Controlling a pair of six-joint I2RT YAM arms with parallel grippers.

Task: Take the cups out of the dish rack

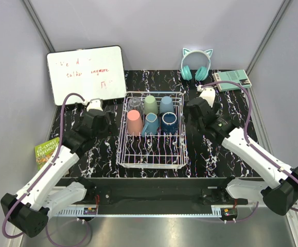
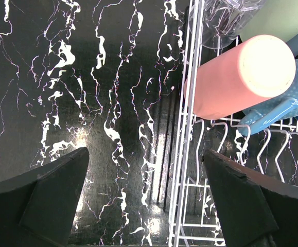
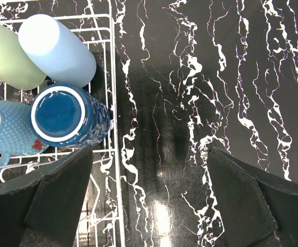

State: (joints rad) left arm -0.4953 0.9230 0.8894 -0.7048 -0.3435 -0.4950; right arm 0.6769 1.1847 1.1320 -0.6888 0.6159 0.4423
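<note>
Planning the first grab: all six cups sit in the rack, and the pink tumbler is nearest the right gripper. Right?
No. All six cups sit in the dish rack, but the pink tumbler is nearest the left gripper, not the right gripper; the top view shows it at the rack's left side.
</note>
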